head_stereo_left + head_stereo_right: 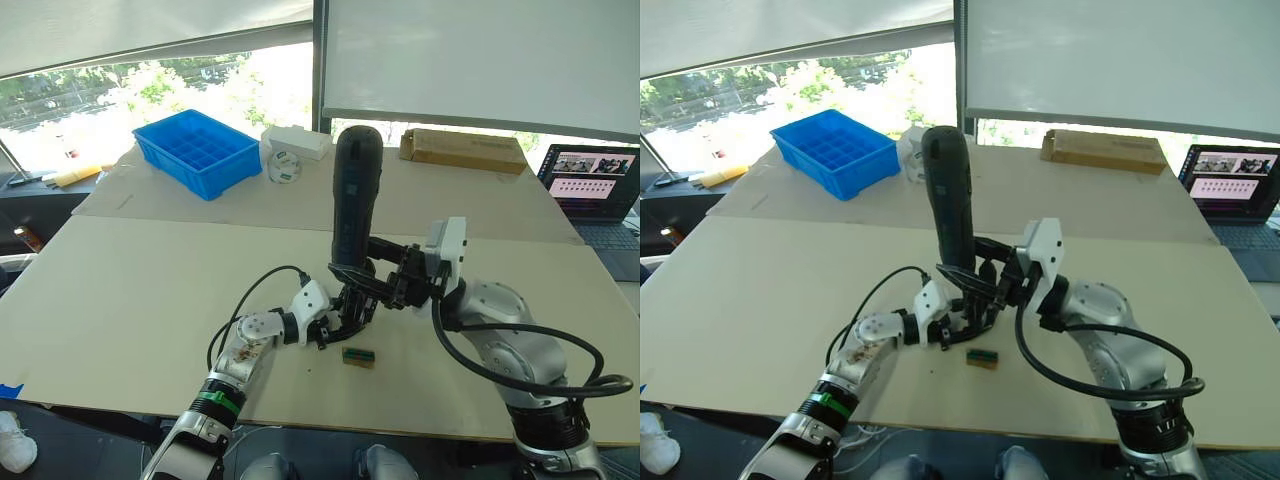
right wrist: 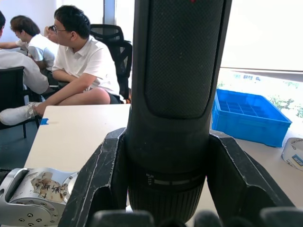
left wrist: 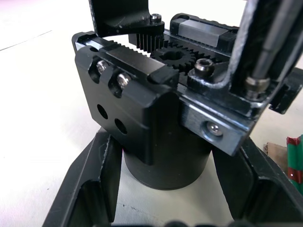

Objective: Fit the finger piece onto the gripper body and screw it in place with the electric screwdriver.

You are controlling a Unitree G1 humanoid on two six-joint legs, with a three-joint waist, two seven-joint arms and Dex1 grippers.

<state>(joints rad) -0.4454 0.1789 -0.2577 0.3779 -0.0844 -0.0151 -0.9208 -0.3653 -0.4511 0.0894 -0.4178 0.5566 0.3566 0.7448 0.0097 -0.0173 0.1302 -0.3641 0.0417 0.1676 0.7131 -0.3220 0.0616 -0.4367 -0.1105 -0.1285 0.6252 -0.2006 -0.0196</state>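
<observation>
1. Screwdriver bit's tip hidden among the gripper body's parts; the finger piece can't be made out.
2. Right gripper point(image 2: 165, 189) pinches the electric screwdriver point(image 1: 355, 190), held upright, slightly tilted, above mid-table point(image 1: 130, 290).
3. Left gripper point(image 3: 163, 189), fingers point(image 3: 94, 179) clamped on the gripper body point(image 3: 142, 109), low over the table.
4. Small green-brown block point(image 1: 358, 357) just beside.
</observation>
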